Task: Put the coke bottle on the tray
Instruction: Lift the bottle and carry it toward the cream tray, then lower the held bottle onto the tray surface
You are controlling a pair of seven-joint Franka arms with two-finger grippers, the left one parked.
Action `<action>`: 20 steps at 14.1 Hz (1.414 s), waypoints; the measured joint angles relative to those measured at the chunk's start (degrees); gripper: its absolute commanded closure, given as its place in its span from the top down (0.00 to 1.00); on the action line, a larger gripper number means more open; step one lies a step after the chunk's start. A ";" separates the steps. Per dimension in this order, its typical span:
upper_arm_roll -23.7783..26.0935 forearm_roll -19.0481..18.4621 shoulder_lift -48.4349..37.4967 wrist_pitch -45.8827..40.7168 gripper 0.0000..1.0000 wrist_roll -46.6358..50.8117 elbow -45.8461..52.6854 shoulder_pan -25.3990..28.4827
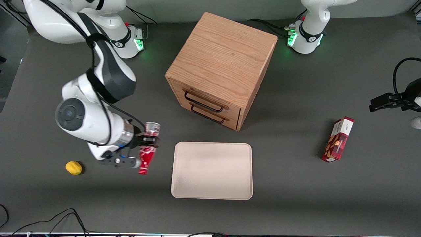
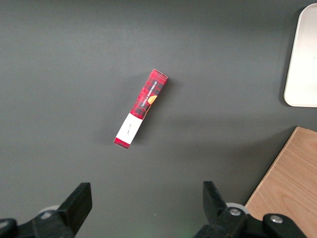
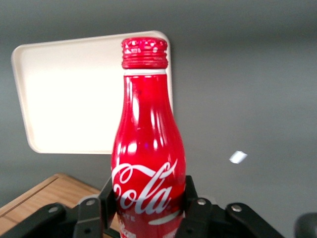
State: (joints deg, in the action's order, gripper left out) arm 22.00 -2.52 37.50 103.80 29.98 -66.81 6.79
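The hand (image 1: pixel 148 141) is clamped on the coke bottle (image 1: pixel 147 154), carrying it tilted above the tabletop; the tray (image 1: pixel 212 171) lies at its three o'clock, so next comes moving across and lowering.

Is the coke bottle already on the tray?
No. The gripper holds the coke bottle in its jaws, beside the tray, which is bare.

Coke bottle (image 3: pixel 147 163) base hidden by the gripper (image 3: pixel 148 208).
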 measured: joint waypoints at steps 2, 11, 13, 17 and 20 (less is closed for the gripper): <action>1.26 0.00 6.65 4.17 0.00 -0.28 3.10 0.90; 1.17 -0.13 25.61 19.24 0.00 -2.14 6.63 2.17; 0.67 -0.13 25.91 19.34 0.00 -2.17 6.88 2.23; -0.90 -0.15 26.42 19.80 0.00 -5.01 6.99 2.26; -0.93 -0.16 26.44 19.80 1.00 -5.30 7.05 2.31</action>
State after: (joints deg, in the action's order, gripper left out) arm 21.06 -2.67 63.94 123.60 24.68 -59.76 9.10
